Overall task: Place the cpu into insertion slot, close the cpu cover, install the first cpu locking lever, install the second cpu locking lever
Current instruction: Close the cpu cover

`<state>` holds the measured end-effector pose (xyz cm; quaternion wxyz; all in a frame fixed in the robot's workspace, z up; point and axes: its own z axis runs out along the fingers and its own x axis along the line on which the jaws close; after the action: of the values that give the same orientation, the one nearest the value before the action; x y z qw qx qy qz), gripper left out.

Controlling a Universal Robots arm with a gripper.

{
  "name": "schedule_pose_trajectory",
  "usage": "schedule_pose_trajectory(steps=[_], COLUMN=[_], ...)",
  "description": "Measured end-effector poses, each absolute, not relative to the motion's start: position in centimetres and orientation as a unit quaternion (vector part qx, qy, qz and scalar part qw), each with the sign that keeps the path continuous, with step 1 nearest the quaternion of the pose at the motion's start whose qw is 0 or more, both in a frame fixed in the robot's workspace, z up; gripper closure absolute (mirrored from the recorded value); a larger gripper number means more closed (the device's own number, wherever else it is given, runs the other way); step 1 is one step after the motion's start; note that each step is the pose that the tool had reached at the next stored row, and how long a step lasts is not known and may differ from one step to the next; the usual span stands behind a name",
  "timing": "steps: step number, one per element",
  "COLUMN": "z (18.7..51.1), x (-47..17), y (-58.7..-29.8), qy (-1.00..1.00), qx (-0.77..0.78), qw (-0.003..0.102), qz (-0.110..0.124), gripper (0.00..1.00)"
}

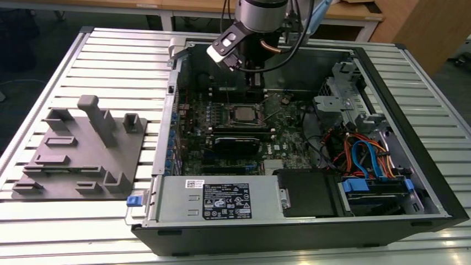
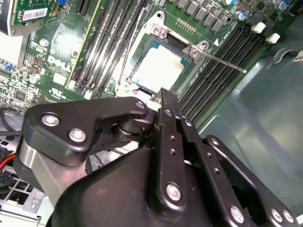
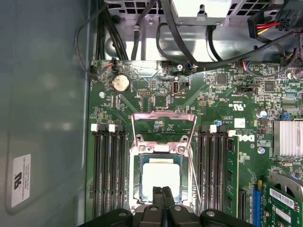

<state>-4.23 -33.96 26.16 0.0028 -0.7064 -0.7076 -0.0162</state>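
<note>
The cpu [image 3: 161, 177] [image 2: 158, 68], a pale silver square chip, lies flat in the insertion slot [image 3: 137, 189], whose dark frame rims it. In the exterior view the cpu [image 1: 243, 114] sits mid-motherboard. The cpu cover [image 3: 164, 115], a thin silver frame, stands swung open behind the slot, with green board showing through its window. A thin locking lever [image 2: 222, 61] sticks out loose from a socket corner. My gripper [image 3: 162, 190] [image 2: 165, 94] hangs just above the chip's near edge, its black fingers pressed together and holding nothing. The exterior view places the gripper [image 1: 255, 88] behind the socket, inside the case.
Black memory slots [image 3: 110, 175] flank the socket on both sides. The open computer case [image 1: 412, 110] has tall walls, with cables [image 1: 360, 154] and a drive bay at the exterior view's right. A grey fixture [image 1: 81, 149] lies on the slatted table at the exterior view's left.
</note>
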Motion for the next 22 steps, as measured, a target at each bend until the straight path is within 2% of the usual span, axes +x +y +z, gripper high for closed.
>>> schedule_pose_trajectory(steps=[22], z=[26.42], x=[-3.55], y=[-33.95], qy=[-0.708], qx=[-0.707], qw=[0.003], qz=[-0.016], gripper=[0.89])
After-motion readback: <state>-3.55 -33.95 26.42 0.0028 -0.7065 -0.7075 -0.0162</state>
